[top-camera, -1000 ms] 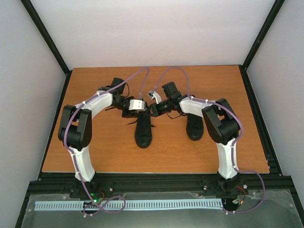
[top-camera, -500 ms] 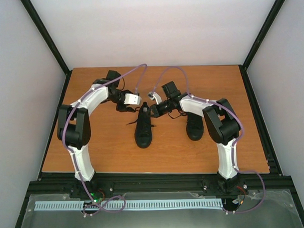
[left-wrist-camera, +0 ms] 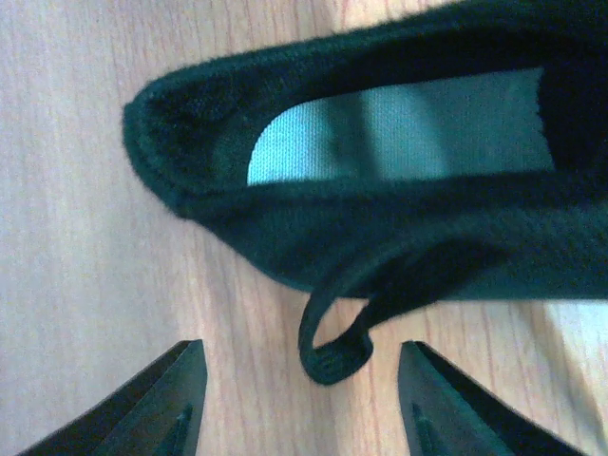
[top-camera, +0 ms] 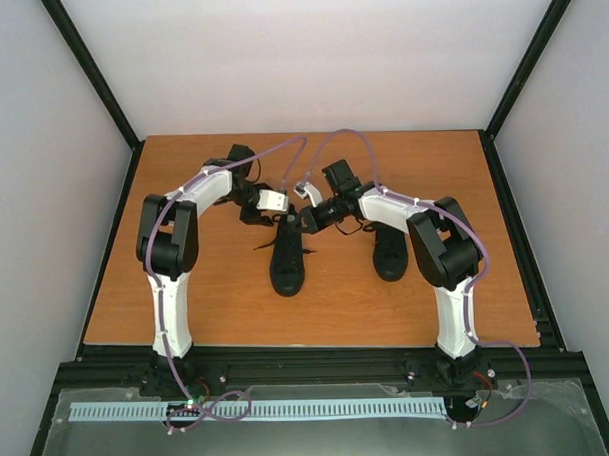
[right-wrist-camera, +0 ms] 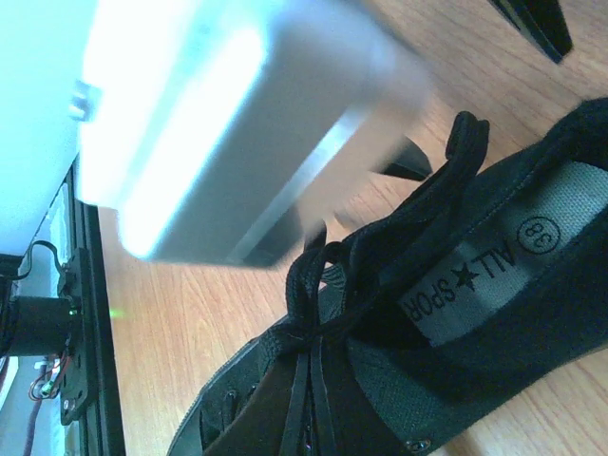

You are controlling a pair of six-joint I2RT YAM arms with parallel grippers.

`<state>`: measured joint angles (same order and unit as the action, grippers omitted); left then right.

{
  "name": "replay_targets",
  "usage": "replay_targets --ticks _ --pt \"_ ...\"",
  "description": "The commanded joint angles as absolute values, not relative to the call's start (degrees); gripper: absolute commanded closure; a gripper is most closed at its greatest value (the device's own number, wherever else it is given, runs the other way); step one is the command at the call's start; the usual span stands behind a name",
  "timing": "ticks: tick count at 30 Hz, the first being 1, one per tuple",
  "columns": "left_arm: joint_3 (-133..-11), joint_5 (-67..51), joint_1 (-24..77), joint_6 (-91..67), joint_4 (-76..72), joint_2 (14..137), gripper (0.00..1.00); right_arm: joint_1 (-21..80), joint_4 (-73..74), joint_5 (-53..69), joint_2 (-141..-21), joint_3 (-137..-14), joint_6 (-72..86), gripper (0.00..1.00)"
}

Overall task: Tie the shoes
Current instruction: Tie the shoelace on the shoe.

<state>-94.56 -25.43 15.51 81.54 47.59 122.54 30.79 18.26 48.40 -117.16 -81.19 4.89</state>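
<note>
Two all-black low-top canvas sneakers [top-camera: 287,267] stand side by side on the brown wooden table [top-camera: 187,292]. Their long axes run near-to-far, toes toward the arm bases. The left gripper [left-wrist-camera: 296,366] sits at one sneaker's heel with its jaws wide. The right gripper [top-camera: 309,220] hovers beside the laces [right-wrist-camera: 309,285]; its jaws are shut.

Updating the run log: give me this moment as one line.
left end effector: open, loop between, at shoe heel | right end effector: near that shoe's laces, shut | other shoe: not gripped
</note>
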Motion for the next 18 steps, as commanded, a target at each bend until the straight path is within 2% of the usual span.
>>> replay_targets --ticks 1,3,5,7,18 --pt "-96.91 -24.58 16.72 80.24 46.5 124.94 0.51 31.29 19.21 48.08 -116.26 -82.77 3.44 0.97" --pt "-96.46 -25.24 16.73 79.65 46.61 124.58 0.76 31.29 19.54 47.75 -116.32 -82.71 3.28 0.97" --pt "-95.17 -25.16 16.68 79.6 46.42 123.52 0.96 31.29 19.96 46.93 -116.15 -82.74 3.25 0.97" --pt "-93.25 -24.83 16.5 79.27 45.95 121.57 0.99 31.29 20.76 45.52 -115.84 -82.67 3.16 0.97" --pt "-81.81 -23.05 14.88 72.85 42.7 112.13 0.99 31.55 23.96 38.2 -113.06 -81.58 2.52 0.97"
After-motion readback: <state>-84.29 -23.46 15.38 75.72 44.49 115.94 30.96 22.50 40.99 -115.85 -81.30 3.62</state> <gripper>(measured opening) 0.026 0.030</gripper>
